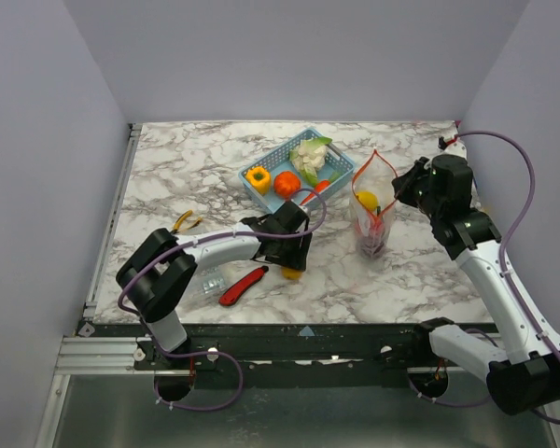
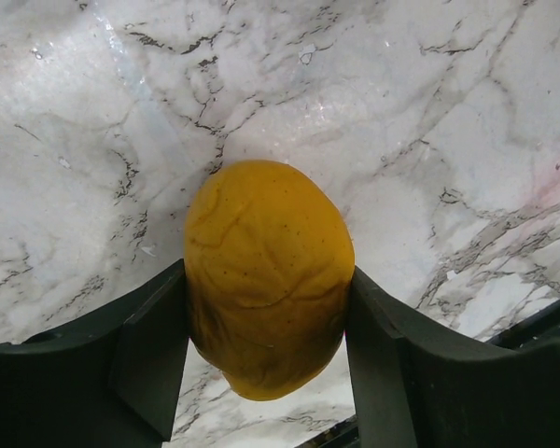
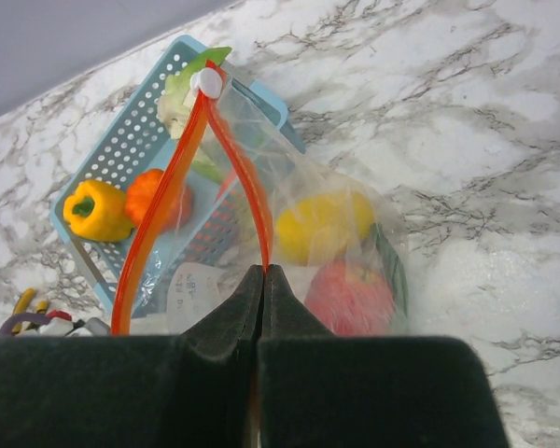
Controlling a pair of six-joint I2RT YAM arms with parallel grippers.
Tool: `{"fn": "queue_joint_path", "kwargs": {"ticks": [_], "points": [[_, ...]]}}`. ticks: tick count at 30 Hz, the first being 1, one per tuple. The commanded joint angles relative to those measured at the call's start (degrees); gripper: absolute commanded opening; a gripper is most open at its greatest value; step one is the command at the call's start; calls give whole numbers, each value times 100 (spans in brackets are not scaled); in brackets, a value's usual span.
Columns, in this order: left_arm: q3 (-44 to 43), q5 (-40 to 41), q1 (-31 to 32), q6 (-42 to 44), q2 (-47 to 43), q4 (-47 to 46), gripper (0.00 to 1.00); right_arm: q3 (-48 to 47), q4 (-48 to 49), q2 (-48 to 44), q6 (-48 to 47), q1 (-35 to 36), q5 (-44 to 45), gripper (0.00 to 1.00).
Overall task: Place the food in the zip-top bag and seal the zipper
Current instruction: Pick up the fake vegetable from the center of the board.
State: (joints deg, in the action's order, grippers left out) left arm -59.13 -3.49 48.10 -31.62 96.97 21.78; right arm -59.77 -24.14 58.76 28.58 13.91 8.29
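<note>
My left gripper (image 1: 292,259) is shut on a yellow-orange toy fruit (image 2: 266,271), held just over the marble table in front of the blue basket; the fruit also shows in the top view (image 1: 291,273). My right gripper (image 3: 263,273) is shut on the orange-red zipper (image 3: 252,201) of the clear zip-top bag (image 1: 371,219), holding its mouth up and open. The bag holds a yellow piece (image 3: 322,224), a red piece (image 3: 350,294) and something dark purple at the bottom (image 1: 371,245). A white slider (image 3: 209,82) sits at the zipper's far end.
The blue lattice basket (image 1: 341,166) behind the bag holds a yellow pepper (image 1: 258,178), an orange-red tomato (image 1: 287,184) and a white cauliflower (image 1: 309,155). A red utility knife (image 1: 243,286), a clear ridged box (image 1: 208,280) and yellow-handled pliers (image 1: 186,221) lie at the left front.
</note>
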Motion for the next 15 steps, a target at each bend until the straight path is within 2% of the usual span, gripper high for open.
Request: {"fn": "queue_joint_path", "kwargs": {"ticks": [1,6,15], "points": [[-73,-16,9,126,-505,-113,22,22,-145,11,-234,14,242,0],[-419,-517,7,192,-1072,-184,15,327,-14,-148,-671,13,-161,0],[-1883,-1614,1,146,-1411,-619,15,704,328,-360,-869,13,-1205,0]]}}
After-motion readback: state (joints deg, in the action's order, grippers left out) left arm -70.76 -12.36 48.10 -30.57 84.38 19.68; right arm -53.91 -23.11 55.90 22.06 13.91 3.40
